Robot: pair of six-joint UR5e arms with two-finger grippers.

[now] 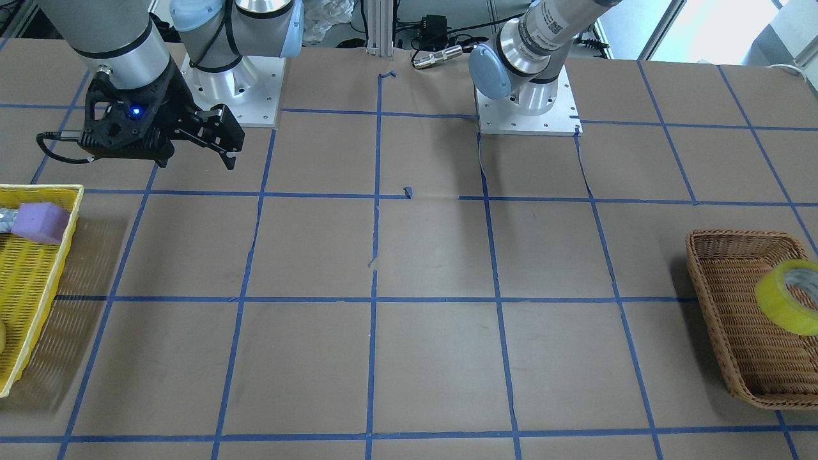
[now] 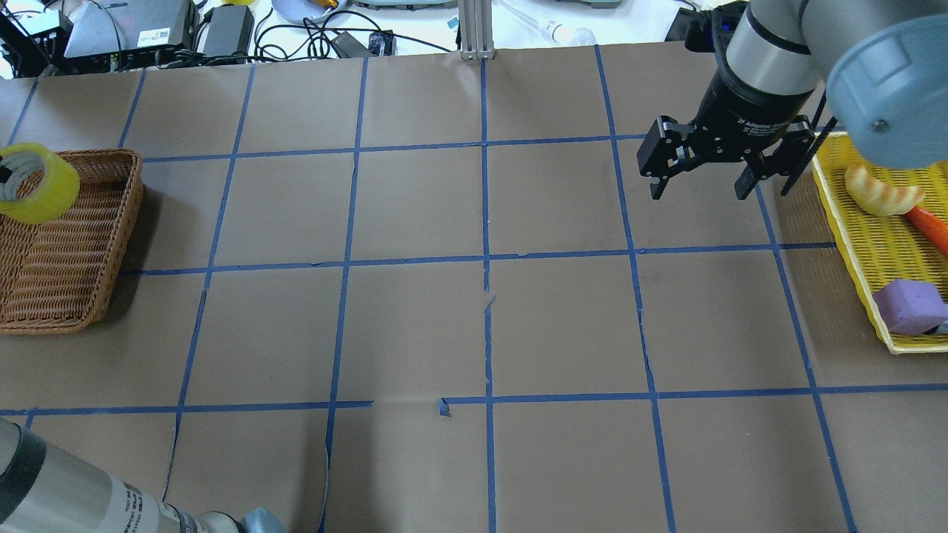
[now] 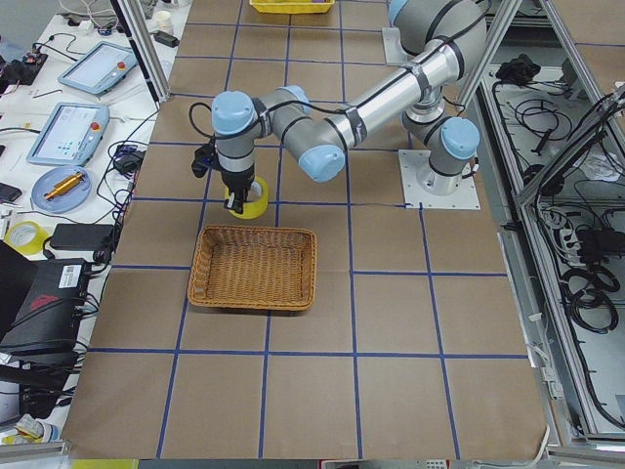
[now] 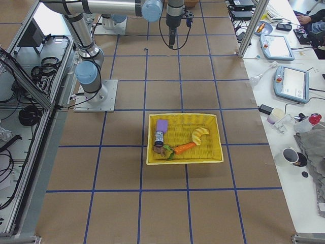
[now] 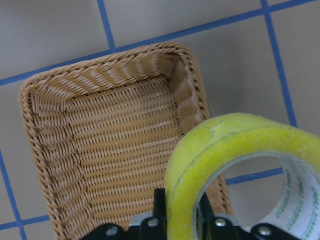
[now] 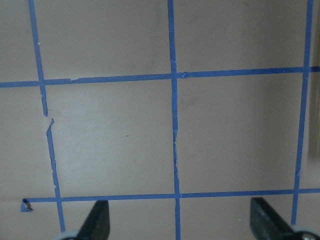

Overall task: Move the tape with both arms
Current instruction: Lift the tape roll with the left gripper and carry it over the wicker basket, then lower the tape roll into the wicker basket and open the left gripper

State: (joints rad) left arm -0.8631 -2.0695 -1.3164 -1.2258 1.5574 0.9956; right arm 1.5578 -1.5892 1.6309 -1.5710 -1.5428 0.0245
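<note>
Yellow translucent tape roll with a white printed core (image 1: 789, 297) hangs over the brown wicker basket (image 1: 706, 287) at the right end of the brown paper-covered desk (image 1: 434, 358) in the front-facing view, so the pick-up looks done. Overhead, the black two-finger right pincer (image 2: 698, 194) hovers spread and empty beside the yellow plastic basket (image 2: 850, 244) at the right end, well apart from the roll. From the left wrist, the left pincer (image 5: 180, 207) clamps the roll's wall. Only set-down is left, I judge.

White print on the right tool (image 2: 698, 189) reads "2F Adaptive".
</note>
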